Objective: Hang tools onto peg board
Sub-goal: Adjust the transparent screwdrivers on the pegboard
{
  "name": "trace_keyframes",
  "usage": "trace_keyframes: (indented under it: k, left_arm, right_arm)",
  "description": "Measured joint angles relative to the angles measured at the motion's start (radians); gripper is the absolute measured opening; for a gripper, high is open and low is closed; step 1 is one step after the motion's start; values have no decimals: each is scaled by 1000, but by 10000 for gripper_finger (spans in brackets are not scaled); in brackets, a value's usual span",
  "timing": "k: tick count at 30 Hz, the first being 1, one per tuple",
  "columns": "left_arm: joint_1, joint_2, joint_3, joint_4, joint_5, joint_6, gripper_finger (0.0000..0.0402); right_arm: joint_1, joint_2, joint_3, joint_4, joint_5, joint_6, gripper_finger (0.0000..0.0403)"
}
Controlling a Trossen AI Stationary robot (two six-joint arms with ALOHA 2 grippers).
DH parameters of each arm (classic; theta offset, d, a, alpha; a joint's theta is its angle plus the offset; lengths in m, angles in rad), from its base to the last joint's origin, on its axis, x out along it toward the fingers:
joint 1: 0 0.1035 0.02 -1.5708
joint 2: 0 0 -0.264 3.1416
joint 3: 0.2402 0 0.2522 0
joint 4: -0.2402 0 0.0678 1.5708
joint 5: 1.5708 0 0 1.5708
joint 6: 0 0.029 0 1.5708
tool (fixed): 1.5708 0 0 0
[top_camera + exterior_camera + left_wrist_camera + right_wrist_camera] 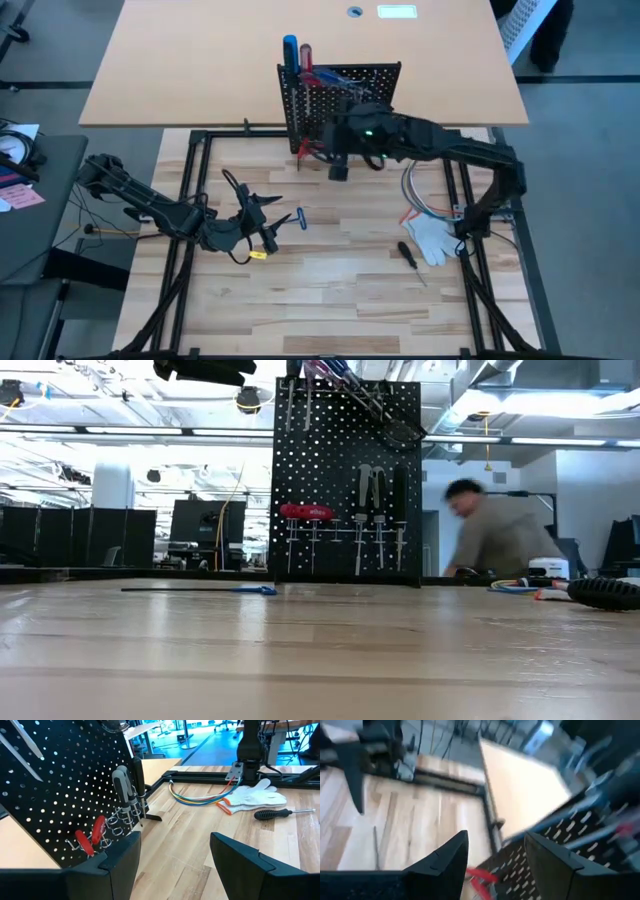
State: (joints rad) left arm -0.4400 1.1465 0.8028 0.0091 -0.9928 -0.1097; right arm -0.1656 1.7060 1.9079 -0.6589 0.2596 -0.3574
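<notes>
The black peg board (340,100) stands upright at the table's far side. Red-handled tools (308,512) and grey- and black-handled screwdrivers (375,490) hang on its bottom hooks; blue- and red-handled tools (296,50) stick up at its top. A slim blue-handled tool (300,218) lies flat on the table, and a black-handled screwdriver (408,255) lies by the white glove. My right gripper (339,165) is open and empty just in front of the board's lower edge (560,850). My left gripper (262,215) is open and empty at the table's left middle, next to the blue-handled tool.
A white glove (430,238) and a coil of coloured cable (420,190) lie at the table's right. The black frame rails (190,200) border the wooden work surface. A person (490,530) moves in the room behind the board.
</notes>
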Motion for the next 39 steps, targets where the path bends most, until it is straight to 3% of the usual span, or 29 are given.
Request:
trace_keyframes:
  k: [3,5,8,10,21,33,39]
  left_arm:
    - [0,0,0,0,0,0,234]
    - [0,0,0,0,0,0,234]
    - [0,0,0,1,0,0,234]
    - [0,0,0,0,0,0,234]
    - [0,0,0,-5,0,0,234]
    - [0,0,0,-3,0,-1,234]
    - [0,0,0,-14,0,-10,234]
  right_arm:
    - [47,-39,0,58,45,-103,197]
    - [68,-57,0,136,139,-141,193]
    - [60,-75,1,255,262,-193,188]
    - [34,-76,12,283,287,-243,188]
    - [-121,-18,45,263,180,-254,263]
    - [-223,12,46,287,94,-164,224]
    - [-214,17,45,337,169,-153,210]
